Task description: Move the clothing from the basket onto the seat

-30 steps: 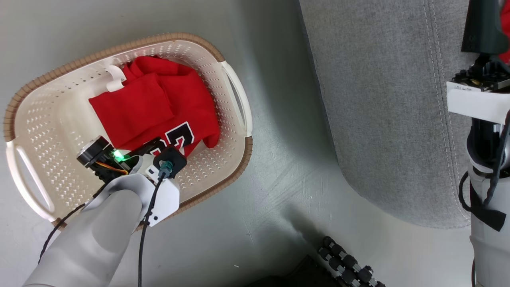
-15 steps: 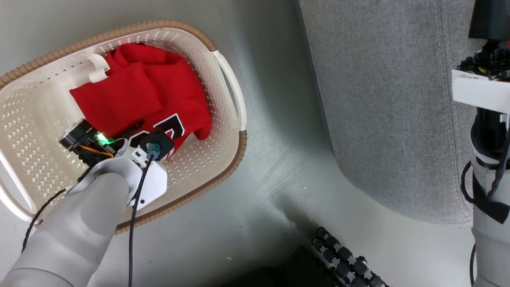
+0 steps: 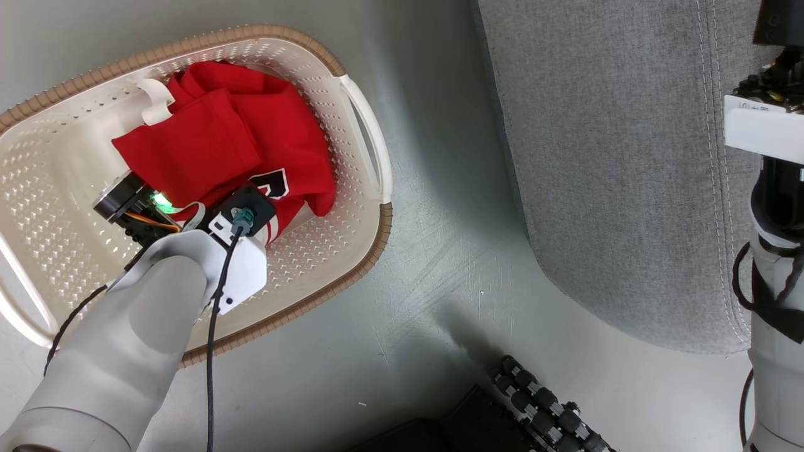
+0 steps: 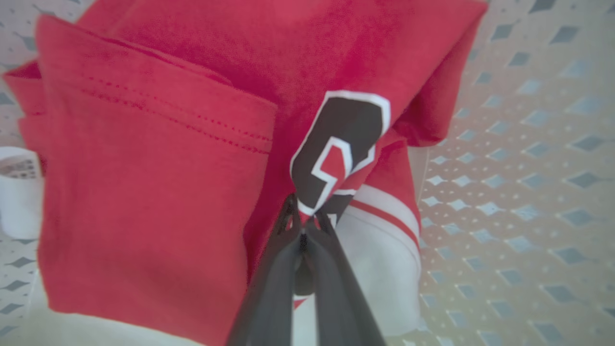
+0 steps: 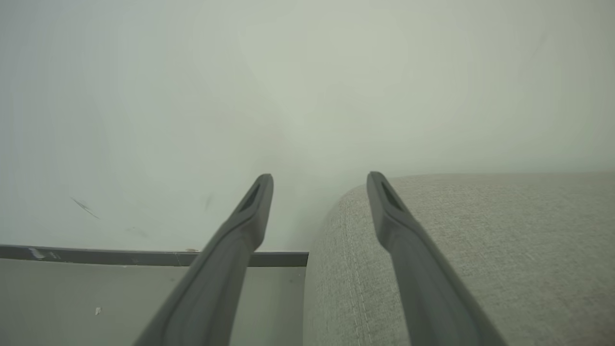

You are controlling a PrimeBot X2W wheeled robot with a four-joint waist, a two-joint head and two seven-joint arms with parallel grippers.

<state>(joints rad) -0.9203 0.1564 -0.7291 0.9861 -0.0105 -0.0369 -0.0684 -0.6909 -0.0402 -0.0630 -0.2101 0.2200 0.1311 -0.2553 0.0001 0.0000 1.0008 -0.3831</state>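
**A:** What did it all stand on?

**B:** A grey-green floor (image 3: 427, 282). The cream perforated basket (image 3: 314, 251) sat at the left, and the grey woven seat (image 3: 603, 157) was well apart at the right.

**A:** And the left arm?

**B:** The left forearm (image 3: 144, 326) sloped down over the basket's near rim, with its wrist inside. The fingers of the left gripper (image 4: 304, 218) were pressed together, pinching a fold of the red clothing (image 3: 251, 132). They held it at the lower edge of a black, white-outlined numeral (image 4: 341, 139), beside a white trim band (image 4: 379, 240).

**A:** Where was the clothing?

**B:** In the basket, bunched toward the far wall.

**A:** The right arm?

**B:** The right forearm (image 3: 776, 326) stood at the seat's right side. The fingers of the right gripper (image 5: 320, 180) were spread and held nothing. They pointed at a pale wall (image 5: 307, 72) above a dark skirting strip (image 5: 144, 257).

**A:** Anything in between?

**B:** The basket's side handle (image 3: 367, 144) and bare floor lay between the clothing and the seat.
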